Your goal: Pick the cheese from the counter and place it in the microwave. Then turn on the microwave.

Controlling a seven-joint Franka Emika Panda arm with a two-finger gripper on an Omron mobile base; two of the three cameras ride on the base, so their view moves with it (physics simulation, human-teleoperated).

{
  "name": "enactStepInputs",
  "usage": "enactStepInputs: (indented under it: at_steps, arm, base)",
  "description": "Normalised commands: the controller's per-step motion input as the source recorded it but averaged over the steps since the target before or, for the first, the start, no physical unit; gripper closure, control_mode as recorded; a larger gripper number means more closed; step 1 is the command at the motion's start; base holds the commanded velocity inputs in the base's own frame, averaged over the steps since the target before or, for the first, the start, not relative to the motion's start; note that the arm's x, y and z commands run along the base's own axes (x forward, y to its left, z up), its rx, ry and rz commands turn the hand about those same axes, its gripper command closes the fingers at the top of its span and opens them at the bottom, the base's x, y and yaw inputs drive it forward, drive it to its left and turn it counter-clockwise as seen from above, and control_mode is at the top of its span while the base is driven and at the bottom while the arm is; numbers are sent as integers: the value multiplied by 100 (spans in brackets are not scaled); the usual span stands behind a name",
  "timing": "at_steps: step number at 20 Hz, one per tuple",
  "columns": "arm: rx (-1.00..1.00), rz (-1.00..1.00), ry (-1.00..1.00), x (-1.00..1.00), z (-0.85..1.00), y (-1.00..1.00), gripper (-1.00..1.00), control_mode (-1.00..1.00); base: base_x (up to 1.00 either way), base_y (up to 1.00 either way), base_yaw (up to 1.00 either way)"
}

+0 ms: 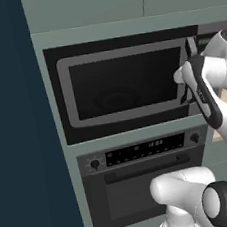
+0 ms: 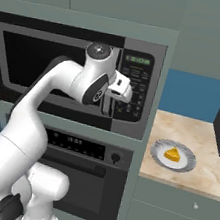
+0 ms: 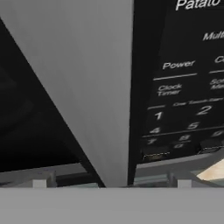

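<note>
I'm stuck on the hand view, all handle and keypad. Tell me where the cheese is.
Observer: The cheese lies on a round plate on the counter, to the right of the microwave.
Operator: Report the door.
Observer: The microwave door sits flush in its frame, shut.
Operator: Say what's underneath.
Observer: A black oven with knobs, directly below the microwave.
</note>
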Motion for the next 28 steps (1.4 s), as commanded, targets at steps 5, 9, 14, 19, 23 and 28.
enactStepInputs:
  at_steps: [5,9,14,19,23,28]
  arm:
    - [1,0,-2,26,0,0,-100,-100]
    - [3,0,-7,23,0,0,-100,-100]
    - [1,0,-6,30,0,0,-100,-100]
    - [0,0,-2,34,0,0,100,-100]
    - [0,0,-1,3,0,0,100,-100]
    - [0,0,-1,-26,0,13,100,-100]
  base:
    - [0,0,0]
    - [0,0,0]
    - [0,0,0]
    - [0,0,0]
    - [0,0,0]
    - [0,0,0]
